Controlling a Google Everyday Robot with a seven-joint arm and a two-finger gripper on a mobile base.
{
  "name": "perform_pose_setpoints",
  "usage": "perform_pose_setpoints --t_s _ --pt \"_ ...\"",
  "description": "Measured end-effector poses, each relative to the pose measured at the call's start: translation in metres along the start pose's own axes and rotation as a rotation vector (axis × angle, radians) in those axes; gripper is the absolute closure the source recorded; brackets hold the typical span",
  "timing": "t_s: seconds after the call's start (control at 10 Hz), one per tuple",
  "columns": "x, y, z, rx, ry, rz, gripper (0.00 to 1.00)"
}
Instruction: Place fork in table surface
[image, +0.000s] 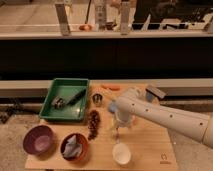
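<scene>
Light tan rectangular wooden table surface (150, 145) fills the lower centre of the frame, small dark logo at its lower right corner. White robot arm (165, 116) enters from the right edge and reaches leftward over the tabletop, bending down near centre.

Gripper (117, 131) hangs just below the arm's bend, centre of frame, above bare table behind the small white cup (121, 153). Finger state: cannot tell. A thin pale shape below the gripper may be the slender silvery fork (116, 134); not certain, and contact with the table is not readable.

Green plastic tray (52, 95) sits at upper left of the table; inside it a thick dark-handled utensil (75, 96) lies diagonally, with a small greyish object (58, 103) beside it.

Small metal cup (97, 99) stands just right of the tray. Dark brown lumpy object, pinecone-like (93, 123), lies below it, left of the gripper.

Purple bowl (38, 139) at lower left. Reddish-brown bowl (74, 146) beside it, holding crumpled pale material.

Orange elongated item (111, 87) near the table's far edge. Grey block (155, 92) at upper right, behind the arm.
</scene>
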Motion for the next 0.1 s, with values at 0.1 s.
perform_pose_setpoints --t_s 0.1 --pt "0.0000 0.0000 0.0000 0.000 0.000 0.000 0.20"
